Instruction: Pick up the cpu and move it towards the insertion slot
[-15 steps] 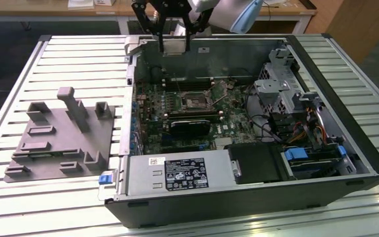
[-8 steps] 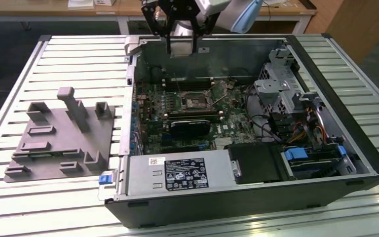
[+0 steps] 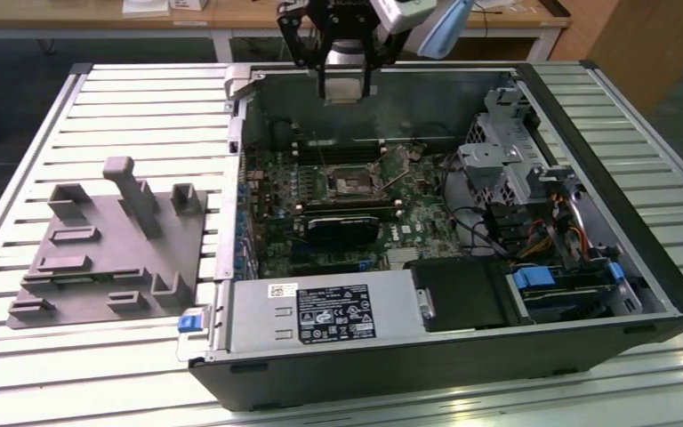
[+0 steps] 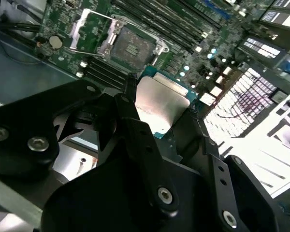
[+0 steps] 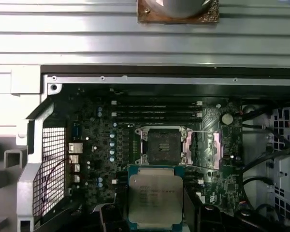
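One cpu (image 5: 155, 198), held flat with metal top upward in the end effector (image 3: 344, 87), hangs above the insertion slot (image 5: 163, 145).

We see the computer case (image 3: 626, 267) lying open on the slatted table (image 3: 140, 107), toward its exterior-view right edge. The fixture (image 3: 110, 249) sits on the table beside the case, toward the left edge. Inside the case, the insertion slot (image 3: 354, 181) lies on the motherboard (image 3: 317, 222), with the power supply (image 3: 317, 316) at the near wall.
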`<state>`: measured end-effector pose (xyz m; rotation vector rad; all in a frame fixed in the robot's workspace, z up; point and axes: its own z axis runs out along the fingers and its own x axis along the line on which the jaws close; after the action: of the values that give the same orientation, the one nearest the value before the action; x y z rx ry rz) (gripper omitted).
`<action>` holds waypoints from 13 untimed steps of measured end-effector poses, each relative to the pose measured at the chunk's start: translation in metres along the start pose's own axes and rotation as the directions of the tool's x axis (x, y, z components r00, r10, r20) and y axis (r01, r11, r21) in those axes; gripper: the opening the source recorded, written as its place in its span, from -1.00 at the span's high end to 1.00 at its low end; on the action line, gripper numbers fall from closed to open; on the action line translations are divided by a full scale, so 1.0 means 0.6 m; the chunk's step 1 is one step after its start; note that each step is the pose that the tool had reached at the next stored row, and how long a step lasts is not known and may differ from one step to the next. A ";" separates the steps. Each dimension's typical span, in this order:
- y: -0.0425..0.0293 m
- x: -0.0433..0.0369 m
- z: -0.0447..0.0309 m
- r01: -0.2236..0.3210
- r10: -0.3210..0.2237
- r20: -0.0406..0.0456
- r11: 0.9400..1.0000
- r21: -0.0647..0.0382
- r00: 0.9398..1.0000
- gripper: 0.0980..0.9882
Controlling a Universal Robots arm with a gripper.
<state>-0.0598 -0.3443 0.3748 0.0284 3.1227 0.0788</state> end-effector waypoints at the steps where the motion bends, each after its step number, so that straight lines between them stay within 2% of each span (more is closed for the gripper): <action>1: 0.002 -0.005 0.002 0.000 0.000 0.000 1.000 0.000 1.000 0.00; 13: 0.015 -0.071 0.015 0.000 0.000 0.000 1.000 -0.001 1.000 0.00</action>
<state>-0.0171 -0.3354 0.3671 0.0283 3.1226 0.0810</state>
